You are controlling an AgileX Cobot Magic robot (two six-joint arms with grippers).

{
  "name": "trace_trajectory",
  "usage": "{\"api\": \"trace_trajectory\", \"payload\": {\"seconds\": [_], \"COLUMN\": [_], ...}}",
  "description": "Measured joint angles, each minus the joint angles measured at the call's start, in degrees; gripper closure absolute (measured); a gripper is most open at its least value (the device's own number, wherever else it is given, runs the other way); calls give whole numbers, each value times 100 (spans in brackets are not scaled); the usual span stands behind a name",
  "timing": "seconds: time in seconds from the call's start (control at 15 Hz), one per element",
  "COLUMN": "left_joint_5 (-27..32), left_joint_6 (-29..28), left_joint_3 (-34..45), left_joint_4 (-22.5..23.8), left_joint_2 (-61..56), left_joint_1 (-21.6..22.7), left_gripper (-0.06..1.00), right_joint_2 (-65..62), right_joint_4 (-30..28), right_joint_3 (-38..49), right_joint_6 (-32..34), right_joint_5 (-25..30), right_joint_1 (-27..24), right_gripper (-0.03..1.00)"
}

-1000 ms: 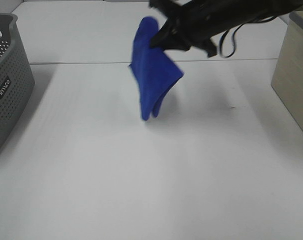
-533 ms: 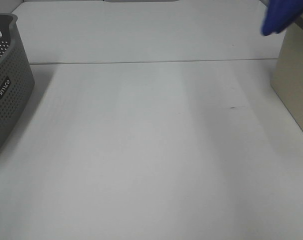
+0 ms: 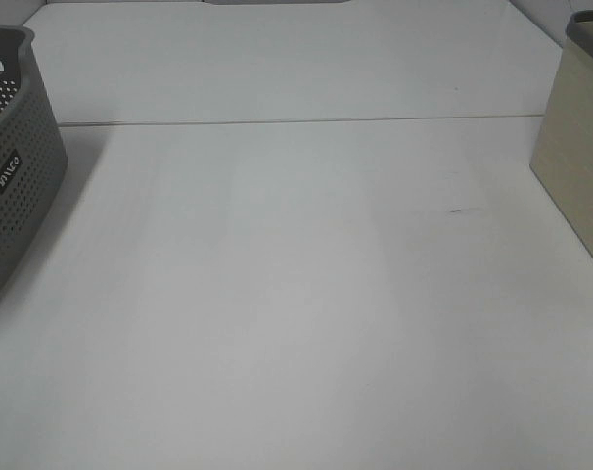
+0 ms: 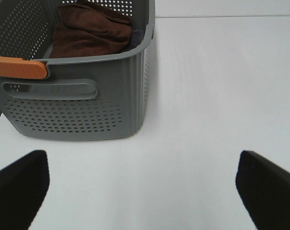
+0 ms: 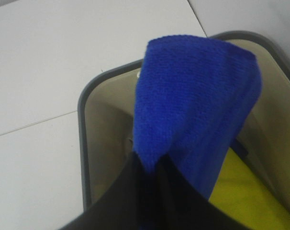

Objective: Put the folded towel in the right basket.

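Observation:
In the right wrist view my right gripper [image 5: 152,165] is shut on the folded blue towel [image 5: 197,100] and holds it over the open top of the right basket [image 5: 85,139], a beige bin with a grey rim. Something yellow [image 5: 240,201] lies inside that basket. In the exterior high view only the basket's corner [image 3: 575,147] shows at the right edge; the towel and both arms are out of that view. My left gripper [image 4: 145,184] is open and empty above the white table, near the grey left basket [image 4: 78,110].
The grey perforated left basket holds a brown cloth [image 4: 90,31] and has an orange handle [image 4: 18,67]; its side also shows in the exterior high view [image 3: 13,176]. The white table [image 3: 296,294] spans between the two baskets.
My right arm has carried the blue towel from the table's middle to the right and out of the exterior high view. The table and baskets have not moved.

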Motion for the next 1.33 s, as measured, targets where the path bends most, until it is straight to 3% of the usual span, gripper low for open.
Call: {"api": "trace_trajectory", "payload": {"seconds": [0.13, 0.2, 0.27, 0.33, 0.53, 0.73, 0.93, 1.13, 1.33], "left_joint_5": [0, 0, 0, 0, 0, 0, 0, 0, 0], "left_joint_6": [0, 0, 0, 0, 0, 0, 0, 0, 0], "left_joint_3": [0, 0, 0, 0, 0, 0, 0, 0, 0], "left_joint_4": [0, 0, 0, 0, 0, 0, 0, 0, 0], "left_joint_2": [0, 0, 0, 0, 0, 0, 0, 0, 0], "left_joint_1": [0, 0, 0, 0, 0, 0, 0, 0, 0], "left_gripper": [-4, -4, -4, -4, -4, -4, -4, -4, -4], "right_joint_2": [201, 212, 218, 223, 178, 34, -149, -710, -2338], "right_joint_4": [-189, -332, -498, -590, -722, -1180, -1610, -1753, -2086], "right_joint_3": [0, 0, 0, 0, 0, 0, 0, 361, 1816], "right_joint_6": [212, 218, 218, 218, 372, 722, 1054, 1404, 1811], "right_joint_5": [80, 143, 275, 407, 710, 837, 1461, 1788, 1753], "right_joint_1": [0, 0, 0, 0, 355, 1478, 2418, 2458, 2458], "right_gripper": [47, 20, 8, 3, -1, -1, -1, -1, -1]}}
